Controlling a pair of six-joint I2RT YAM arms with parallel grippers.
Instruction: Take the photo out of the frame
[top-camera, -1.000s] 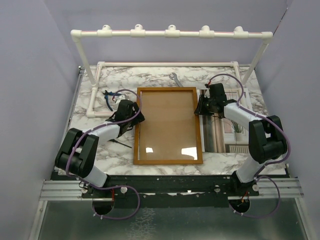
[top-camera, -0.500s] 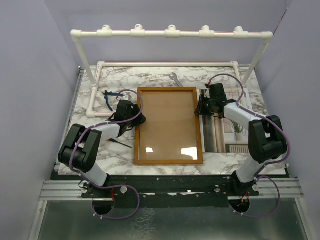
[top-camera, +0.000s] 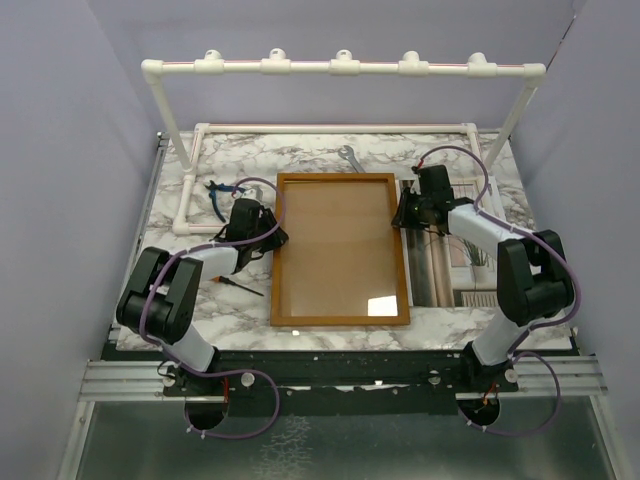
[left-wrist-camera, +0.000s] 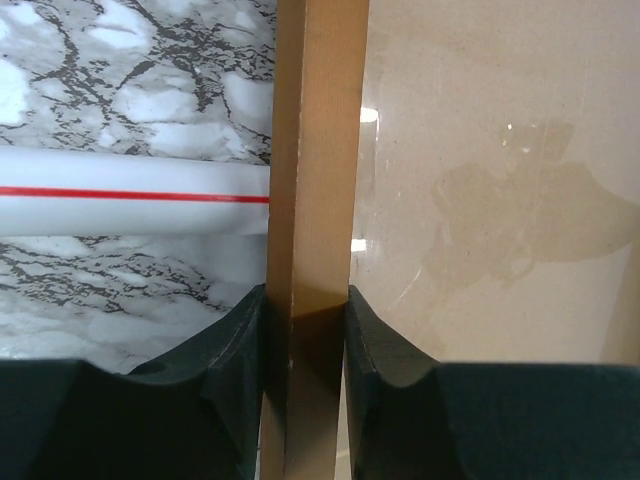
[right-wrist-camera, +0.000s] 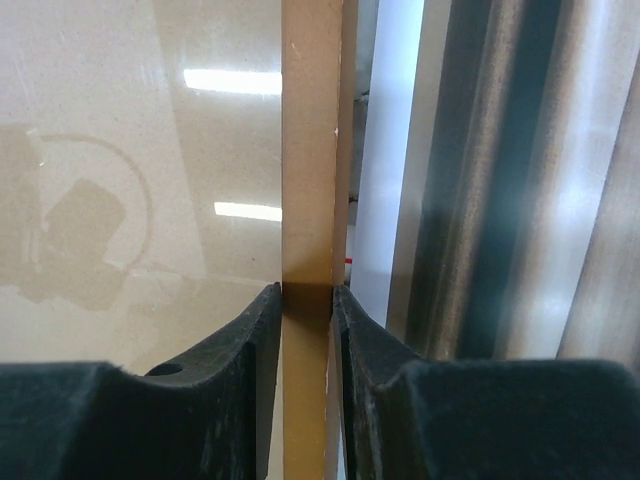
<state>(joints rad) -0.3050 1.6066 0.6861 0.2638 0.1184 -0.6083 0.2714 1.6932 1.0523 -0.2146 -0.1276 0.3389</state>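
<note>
Step in hand, as judged: handling the frame (top-camera: 340, 250) by both long rails, with the photo (top-camera: 440, 270) already outside it.

1. Confirm the grip. Verify the left jaws clamped across the left rail (left-wrist-camera: 310, 200), with one finger (left-wrist-camera: 230, 350) against the outer side and the other on the glass side. Verify the right jaws clamped the same way across the right rail (right-wrist-camera: 308, 200). Note both holds toward the far half of the frame, roughly opposite each other.

2. Locate the photo. Find it flat on the bench (top-camera: 225, 310), picture side up, just beside the right rail and partly under the right arm (top-camera: 480, 230). Cannot tell whether its white margin is tucked beneath the rail or merely alongside, so treat it as touching.

3. Raise both rails together and level. Avoid leading with one side, to spare the glass a twisting load and to keep the narrow rail from slipping out between the fingers.

4. Clear the print before any sideways travel. Lift first, then shift away from the photo, so as not to drag or crease the paper.

5. Mind the left margin. Note the white pipe (left-wrist-camera: 130, 195) just beyond the left rail, and the blue-handled pliers (top-camera: 215, 195) and a thin dark tool (top-camera: 238, 284) near the left arm (top-camera: 200, 265). Keep travel short.

6. Set down flat before parting either pair of jaws.
</note>
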